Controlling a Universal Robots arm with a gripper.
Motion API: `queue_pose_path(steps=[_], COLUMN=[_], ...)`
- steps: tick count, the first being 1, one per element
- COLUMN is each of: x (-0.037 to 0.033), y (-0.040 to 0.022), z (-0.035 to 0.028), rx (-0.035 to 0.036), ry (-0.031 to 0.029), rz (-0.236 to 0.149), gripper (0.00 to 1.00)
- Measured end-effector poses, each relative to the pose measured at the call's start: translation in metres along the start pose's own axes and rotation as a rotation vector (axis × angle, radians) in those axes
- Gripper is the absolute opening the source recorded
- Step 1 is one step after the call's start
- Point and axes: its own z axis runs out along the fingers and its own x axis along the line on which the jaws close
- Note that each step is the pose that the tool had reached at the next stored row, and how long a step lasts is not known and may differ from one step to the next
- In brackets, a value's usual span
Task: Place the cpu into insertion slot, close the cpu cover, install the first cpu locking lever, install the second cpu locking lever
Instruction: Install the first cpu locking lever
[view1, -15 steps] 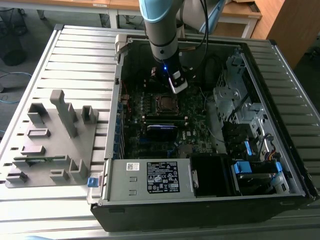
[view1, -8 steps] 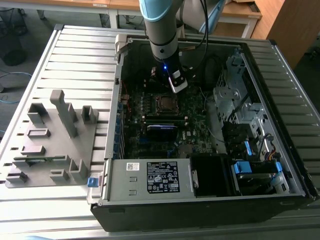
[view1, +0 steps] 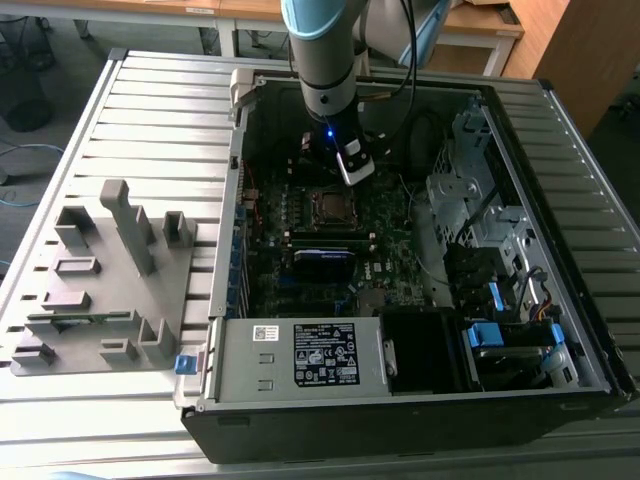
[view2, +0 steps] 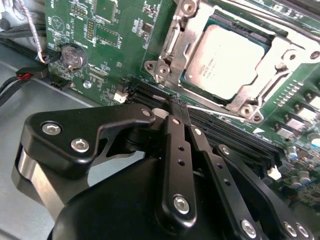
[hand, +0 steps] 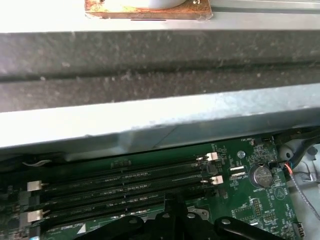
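The cpu (view2: 227, 55) lies flat in the insertion slot (view1: 328, 205) on the green board, its silver top showing. The cpu cover (view2: 182, 37), a silvery frame, lies down around the chip. A thin silver lever rod (view2: 220, 112) runs along the socket's near side, starting right at my fingertips. My gripper (view2: 178, 105) is shut, with nothing visible between its black fingers, and its tip hovers at the socket's edge beside the memory slots. In the exterior view the gripper (view1: 352, 172) hangs just behind the socket, inside the open computer case. The first wrist view shows the gripper (hand: 172, 200) over the memory slots.
Long black memory slots (hand: 125, 180) run beside the socket. A coin battery (view2: 72, 56) and red-black wires (view2: 25, 75) sit nearby. The case wall (hand: 150, 65) rises close behind. A power supply (view1: 300, 355), a drive cage (view1: 470, 200) and a grey fixture block (view1: 100, 280) surround the board.
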Motion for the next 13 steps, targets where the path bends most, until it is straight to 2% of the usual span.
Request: queue_pose_path(steps=[2, 4, 7, 13], x=[-0.0002, -0.0001, -0.0001, 0.0006], y=[0.0003, 0.0002, 0.0011, 0.0044], z=[-0.0007, -0.0007, -0.0005, 0.0003], rx=[0.0034, 0.0048, 0.0072, 0.0111], ry=[0.0080, 0.0116, 0.0129, 0.0108], rz=[0.004, 0.008, 0.016, 0.034], gripper=[0.11, 0.11, 0.11, 0.11])
